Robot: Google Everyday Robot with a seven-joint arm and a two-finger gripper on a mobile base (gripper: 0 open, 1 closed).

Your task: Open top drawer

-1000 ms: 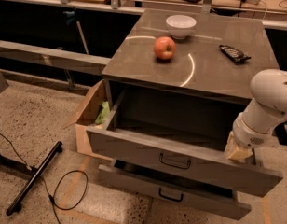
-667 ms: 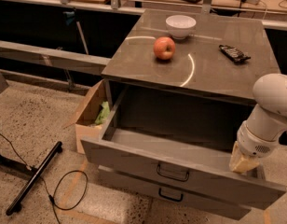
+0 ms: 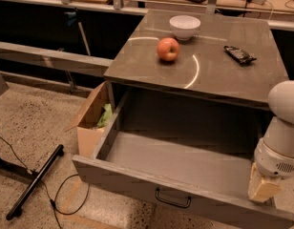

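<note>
The top drawer [image 3: 132, 181] is a wide grey metal drawer, pulled far out of the cabinet toward the camera. Its inside [image 3: 185, 161] shows only a bare grey floor. A small dark loop handle [image 3: 173, 199] sits at the centre of its flat front. My gripper [image 3: 264, 189], cream-coloured at the tip below a white arm [image 3: 284, 132], sits at the drawer's right end, by the front right corner. The lower drawer is hidden under the open one.
On the cabinet top [image 3: 218, 75] are a red apple [image 3: 168, 49], a white bowl [image 3: 184, 26] and a dark flat object [image 3: 239, 54]. A cardboard box [image 3: 88, 128] with something green in it stands left of the cabinet. A black stand bar [image 3: 35, 182] and cable [image 3: 66, 202] lie on the floor.
The top drawer has slid further out toward the camera. My gripper has moved forward with its right end. The lower drawer front no longer shows.
</note>
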